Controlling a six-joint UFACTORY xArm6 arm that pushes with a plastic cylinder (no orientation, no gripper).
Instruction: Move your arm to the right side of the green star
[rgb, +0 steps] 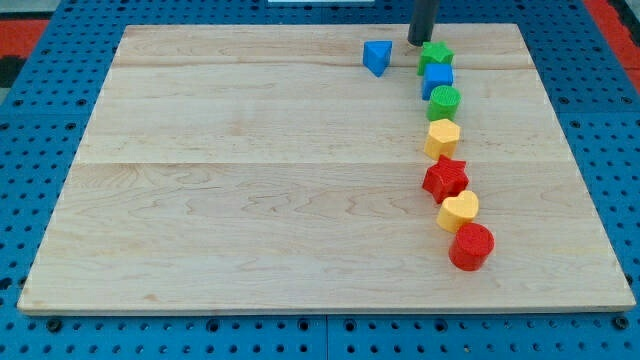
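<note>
The camera view shows a light wooden board (250, 170) that lies on a blue base with holes (60, 340). There is no box, tray or bowl; the board itself is the only thing that carries the blocks, and all eight blocks stand on its right half.

My tip (418, 42) is at the view's top, near the far edge of the board. It is the lower end of a dark rod that comes down from above. It has no jaws, so it holds nothing. It stands just beside the green star (435, 56), at the star's upper left, very close or maybe touching; I cannot tell which. The blue triangle block (377, 56) is to the view's left of the tip, a little apart from it.

The green star is the top block of a chain that runs down the right part of the board. Directly under it is the blue cube (437, 79), which seems to touch it. Then comes the green round block (444, 102), then the yellow hexagon block (442, 137), then the red star (445, 178), then the yellow heart block (459, 211), and last the red round block (471, 246) at the lower end. Each block in the chain is touching or almost touching the next one. The chain bends slightly to the view's right as it goes down.
</note>
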